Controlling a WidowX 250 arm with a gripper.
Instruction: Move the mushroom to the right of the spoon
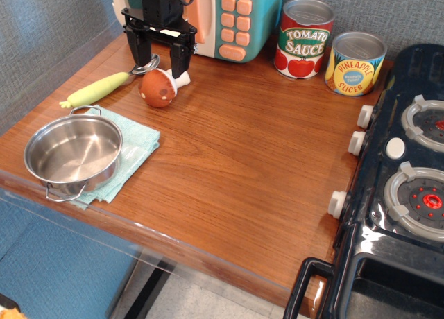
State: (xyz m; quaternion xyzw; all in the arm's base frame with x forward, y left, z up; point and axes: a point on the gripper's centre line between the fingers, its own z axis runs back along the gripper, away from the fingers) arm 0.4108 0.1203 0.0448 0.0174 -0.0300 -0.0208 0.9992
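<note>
The mushroom (159,87), reddish-brown cap with pale spots and a short white stem, lies on its side on the wooden table, just right of the spoon. The spoon (100,89) has a yellow-green handle and a silver bowl near the gripper's left finger. My gripper (160,57) is open, its two black fingers spread wide just above and behind the mushroom, not holding it.
A steel pot (73,154) sits on a light blue cloth (135,148) at the front left. A toy microwave (222,17) stands behind the gripper. Tomato sauce can (304,38) and pineapple can (354,63) stand at the back. A black toy stove (402,187) is at the right.
</note>
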